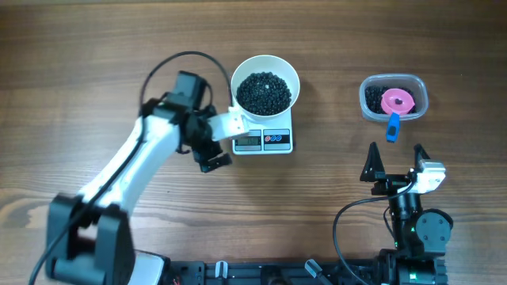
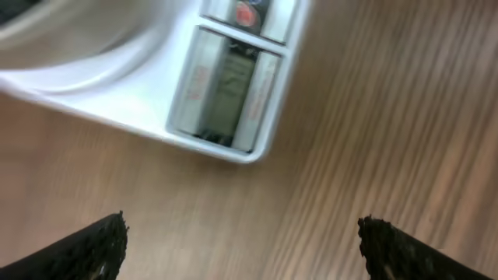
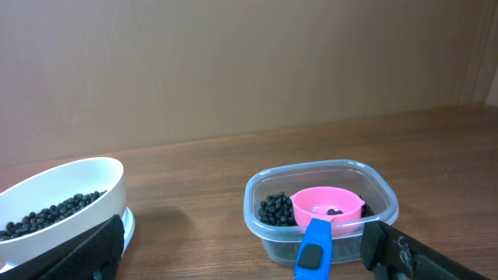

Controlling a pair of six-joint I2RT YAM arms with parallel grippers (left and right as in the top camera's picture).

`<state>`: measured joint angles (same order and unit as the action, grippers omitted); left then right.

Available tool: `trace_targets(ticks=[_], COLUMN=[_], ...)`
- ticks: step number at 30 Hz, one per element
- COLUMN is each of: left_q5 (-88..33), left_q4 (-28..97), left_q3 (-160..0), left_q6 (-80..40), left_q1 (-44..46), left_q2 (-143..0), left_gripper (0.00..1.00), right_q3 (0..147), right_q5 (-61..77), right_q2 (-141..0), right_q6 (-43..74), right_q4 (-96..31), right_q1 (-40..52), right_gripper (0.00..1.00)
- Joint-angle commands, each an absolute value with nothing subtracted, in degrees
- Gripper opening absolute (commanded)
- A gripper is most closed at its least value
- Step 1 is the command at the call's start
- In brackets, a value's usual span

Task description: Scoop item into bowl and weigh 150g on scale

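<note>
The round white bowl (image 1: 265, 62) stands on the flat white digital scale (image 1: 273, 141), so its load of small black pellets (image 1: 264, 93) registers directly. The display is too blurred to read. The left end effector (image 2: 245, 253) hangs fully open and empty just beside the scale's display end, clear of the platform, so it adds no load. The pink scoop with blue handle (image 1: 398, 101) lies in the clear plastic tub (image 1: 422, 93), its handle over the rim toward the right end effector (image 1: 396, 162), which is wide open and empty.
</note>
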<state>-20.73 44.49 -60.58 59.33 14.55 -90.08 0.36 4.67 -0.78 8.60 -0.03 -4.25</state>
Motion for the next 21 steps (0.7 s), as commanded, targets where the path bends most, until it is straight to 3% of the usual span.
trace_targets(ticks=[1,5,9,14,21], left_q5=[-32.4,-43.0,-35.7,-19.2,-3.7], left_q4=[35.0,6.8,-15.9,-27.9,-31.1], left_q3=[-55.5,-45.9,-32.1,-17.1,-3.8], left_q6=[58.6,38.6,22.3,7.2,-11.0], left_q1=[7.7,1.0,-0.1,2.5,2.9], left_q2=[-77.7,-66.0,-51.3,-32.9,-13.9], left_gripper=[1.0,1.0,1.0,1.0,1.0], right_q3=[0.3,0.3,0.3,0.3,0.3], right_q5=[3.9,3.9,3.9,3.9,3.9], right_q2=[-0.2,-0.2,-0.2,-0.2,-0.2], right_q6=[9.1,9.1,9.1,9.1,9.1], right_q4=[0.1,0.1,0.1,0.1,0.1], right_q1=[-4.0,-4.0,-4.0,-4.0,-4.0], right_gripper=[1.0,1.0,1.0,1.0,1.0])
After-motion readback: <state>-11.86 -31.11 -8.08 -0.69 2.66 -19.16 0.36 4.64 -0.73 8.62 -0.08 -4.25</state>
